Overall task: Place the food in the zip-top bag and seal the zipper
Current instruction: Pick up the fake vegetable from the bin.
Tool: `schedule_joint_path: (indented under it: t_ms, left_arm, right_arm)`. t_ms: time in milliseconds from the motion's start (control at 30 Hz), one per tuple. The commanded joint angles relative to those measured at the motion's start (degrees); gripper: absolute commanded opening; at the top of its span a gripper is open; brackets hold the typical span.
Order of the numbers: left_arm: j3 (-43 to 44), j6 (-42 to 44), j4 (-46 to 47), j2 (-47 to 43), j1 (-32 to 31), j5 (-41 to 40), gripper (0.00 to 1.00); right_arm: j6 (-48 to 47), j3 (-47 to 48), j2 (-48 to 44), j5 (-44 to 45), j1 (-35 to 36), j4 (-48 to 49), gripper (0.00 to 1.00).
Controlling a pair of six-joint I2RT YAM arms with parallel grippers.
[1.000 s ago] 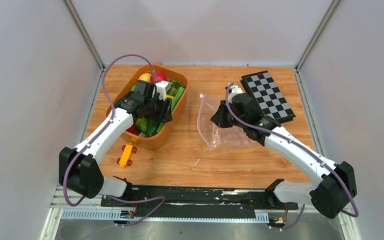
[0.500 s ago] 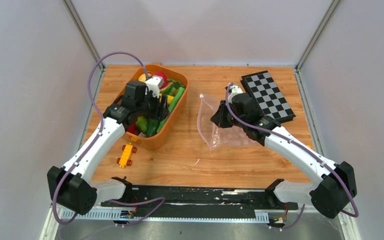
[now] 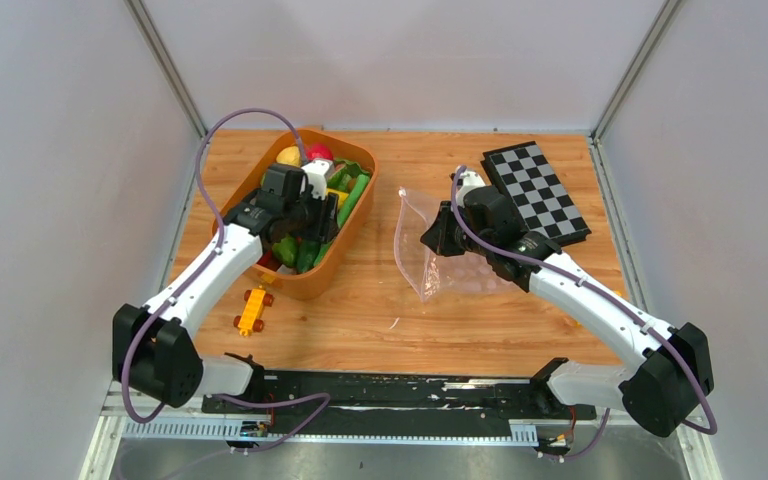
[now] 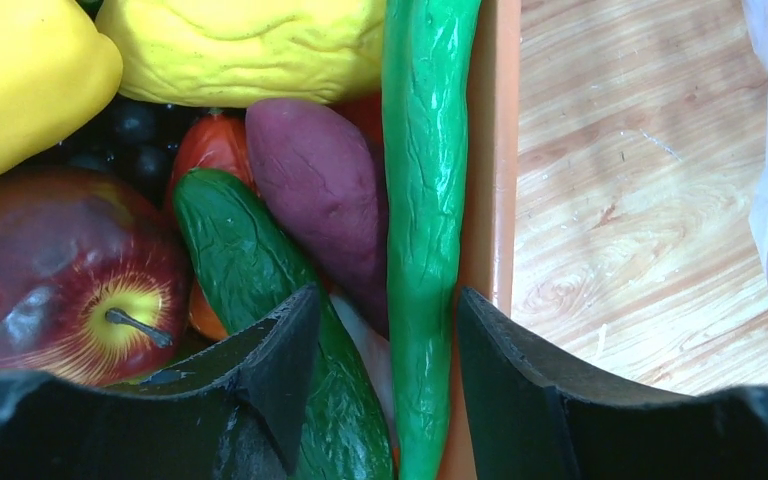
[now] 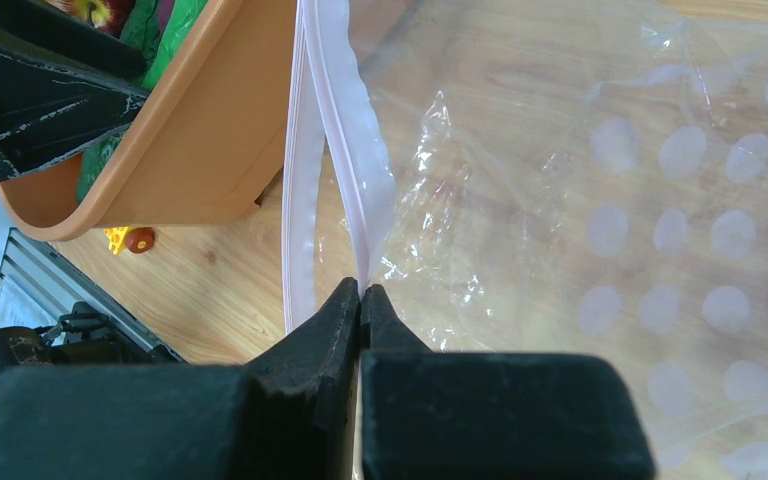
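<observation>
The food (image 3: 305,205) fills the orange tub (image 3: 312,288). My left gripper (image 3: 322,212) is just above the food and open. In the left wrist view, the left gripper (image 4: 390,340) straddles a long green pepper (image 4: 425,200) lying against the tub wall (image 4: 495,150), with a gap on each side. A dark cucumber (image 4: 245,250), a purple piece (image 4: 315,190), a red apple (image 4: 50,270) and a yellow pepper (image 4: 20,80) lie beside it. My right gripper (image 5: 361,290) is shut on the zipper (image 5: 340,110) of the zip-top bag (image 3: 415,250). The bag's mouth gapes toward the tub.
A yellow toy car (image 3: 252,310) lies on the table just in front of the tub. A black-and-white checkerboard (image 3: 535,190) sits at the back right, behind the right arm. Grey walls close in the table on the left and right sides and at the back.
The left arm swung a little left and back again over the tub, its gripper staying just above the food. The right arm and the bag have not moved.
</observation>
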Motion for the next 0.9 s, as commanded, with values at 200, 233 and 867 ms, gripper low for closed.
schedule_joint_path:
  t_ms: [200,233,867]
  left_arm:
    - [-0.38,3.8,-1.37,1.73,0.23,9.1,0.6]
    - [-0.45,3.97,-1.15,2.05,0.23,9.88,0.6]
    - [-0.59,1.84,-1.01,4.32,0.23,16.66,0.26]
  right_arm:
    - [-0.66,2.02,-0.85,-0.22,-0.35,1.44,0.0]
    - [-0.68,2.05,-0.76,-0.26,-0.35,1.43,0.0]
    - [-0.84,2.35,-0.47,-0.46,-0.28,1.4,0.0]
